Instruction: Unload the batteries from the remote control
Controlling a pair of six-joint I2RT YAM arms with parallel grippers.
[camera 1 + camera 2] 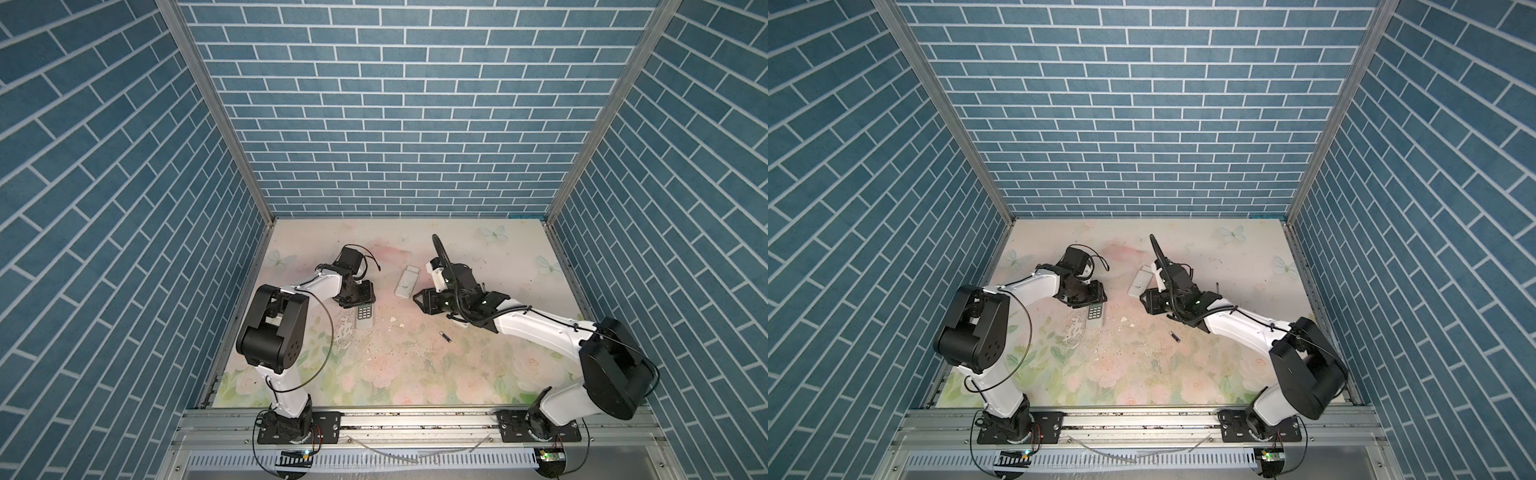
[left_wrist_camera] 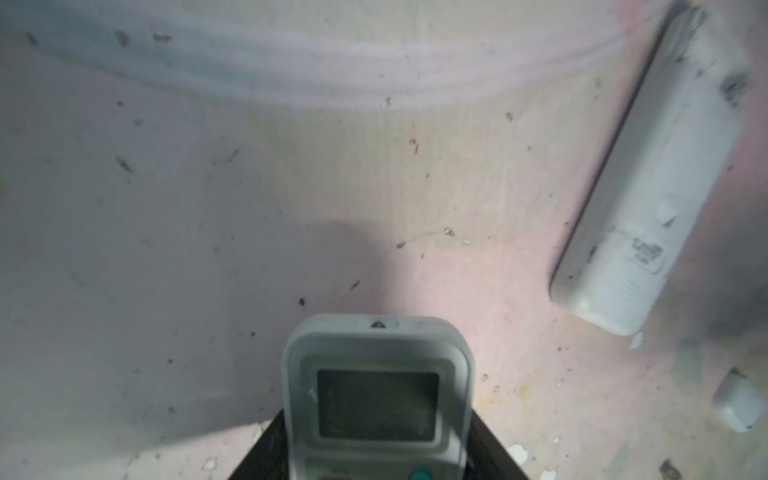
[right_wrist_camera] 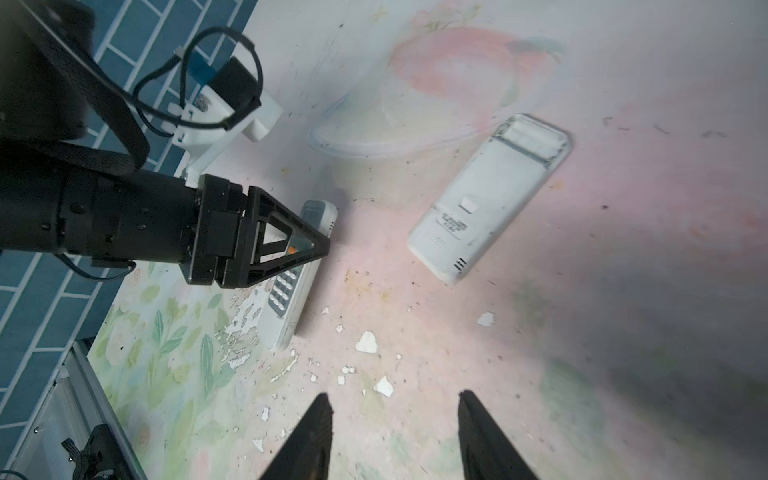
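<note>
A grey remote control (image 1: 365, 316) (image 1: 1095, 315) (image 3: 286, 291) with a keypad lies face up on the floral table at the left. My left gripper (image 1: 360, 300) (image 1: 1093, 300) (image 2: 378, 451) (image 3: 309, 249) is shut on its sides just below the screen (image 2: 377, 403). A second, white remote (image 1: 407, 281) (image 1: 1139, 283) (image 2: 648, 199) (image 3: 490, 195) lies back up in the middle; the compartment at its far end (image 3: 534, 139) looks uncovered. One slim dark battery (image 1: 445, 336) (image 1: 1175, 336) lies loose on the table. My right gripper (image 1: 419, 300) (image 1: 1144, 301) (image 3: 395, 399) hovers open and empty near the white remote.
White paint chips (image 3: 367, 343) and flaked patches (image 1: 345, 330) litter the table between the remotes. A small white piece (image 2: 739, 403) lies near the white remote's near end. Blue brick walls enclose the table on three sides; a metal rail (image 1: 415, 419) runs along the front.
</note>
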